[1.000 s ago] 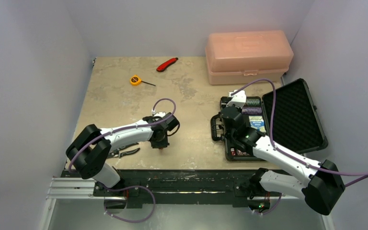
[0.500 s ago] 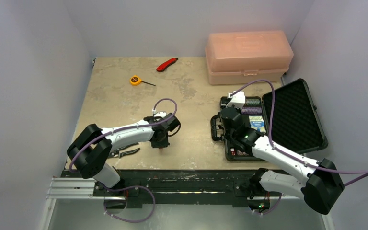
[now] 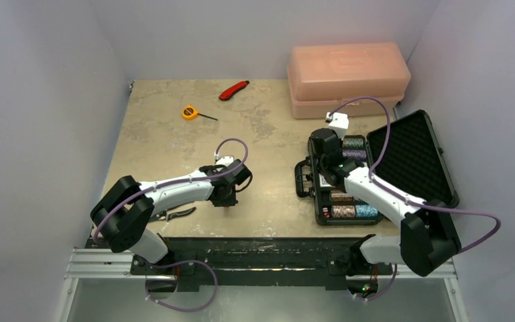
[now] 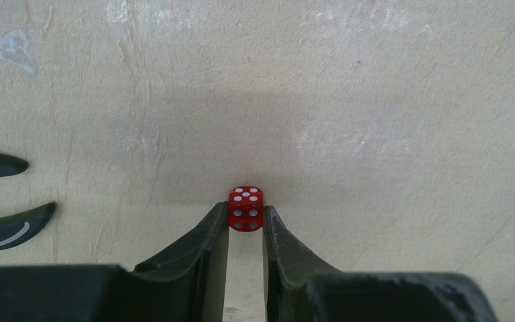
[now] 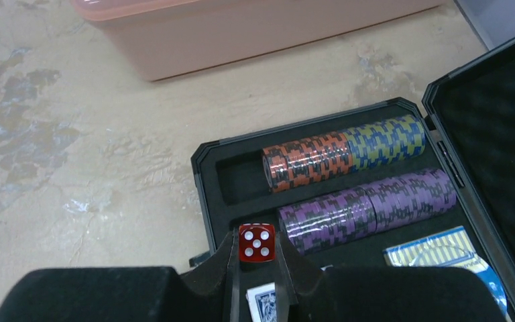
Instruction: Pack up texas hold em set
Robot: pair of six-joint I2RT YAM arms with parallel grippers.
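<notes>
My left gripper (image 4: 246,219) is shut on a small red die (image 4: 246,207) at the table surface; I cannot tell whether the die is lifted. In the top view it (image 3: 226,200) is left of the table's middle, toward the front edge. My right gripper (image 5: 256,251) is shut on a second red die (image 5: 256,242), held over the far left part of the open black case (image 3: 313,196). The case's foam lid (image 3: 410,161) lies open to the right. The case holds an orange and blue chip roll (image 5: 342,151), a purple chip roll (image 5: 369,208) and blue card decks (image 5: 446,258).
A translucent pink box (image 3: 349,77) stands behind the case. A red utility knife (image 3: 233,89) and a yellow tape measure (image 3: 189,112) lie at the back left. Pruning shears (image 3: 174,213) lie under the left arm; their handles (image 4: 0,225) show left of my left gripper.
My right arm has shifted a little over the far end of the case, carrying the die and uncovering chip rolls near the front. The left arm has barely moved.
</notes>
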